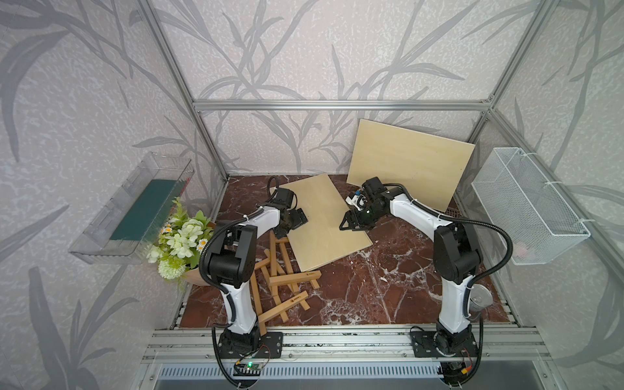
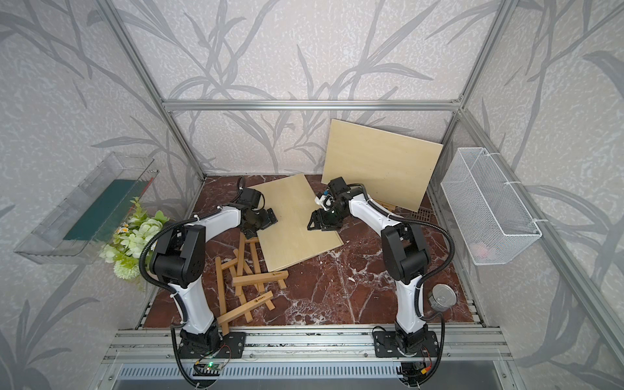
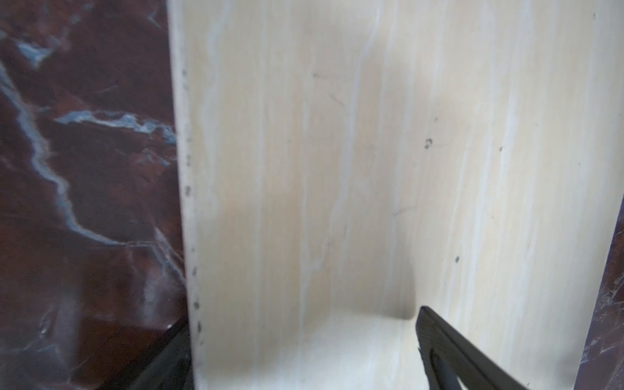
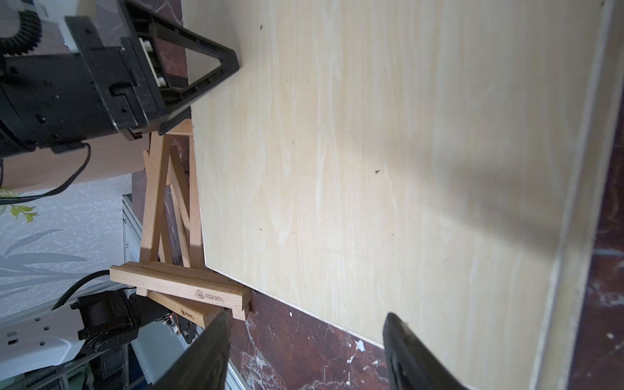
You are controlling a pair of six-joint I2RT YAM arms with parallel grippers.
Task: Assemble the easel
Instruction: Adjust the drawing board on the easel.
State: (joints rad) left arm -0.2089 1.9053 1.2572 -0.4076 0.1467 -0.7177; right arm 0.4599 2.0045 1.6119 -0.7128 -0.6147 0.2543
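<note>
Red marble table (image 1: 388, 287): one easel already standing on it, under the big board. Big pale board (image 1: 408, 162) leaning at far right corner. Second board (image 1: 324, 223) flat mid-table, skewed, btwn the two arms. Easel parts (image 1: 283, 280) in a flat heap front-left, just beside that board's near corner. Crossed legs and two ledge bars w/ logos, so prob two frames tangled together. These judged barely begun. Left to do: pull one frame free, stand it, spread the rear leg, set a board on the ledge.

Left tool (image 1: 291, 223) at flat board's left edge, jaws wide, one finger over the face and the other off the edge, gripping nothing visible. Right tool (image 1: 349, 227) low over same board's right side, jaws partly apart, gap empty.

Hard to tell:
- Flat board's edge resting on frame tops or just passing beside them; overlap hinted in right wrist view.
- Frame tops hidden under left arm (image 1: 236, 256) in both top views.
- Left wrist view blurred.
- Brown slatted bit (image 1: 450, 212) behind leaning board cut off.
- Pinkish thing (image 1: 521, 251) in wire basket (image 1: 499, 189) unreadable.
</note>
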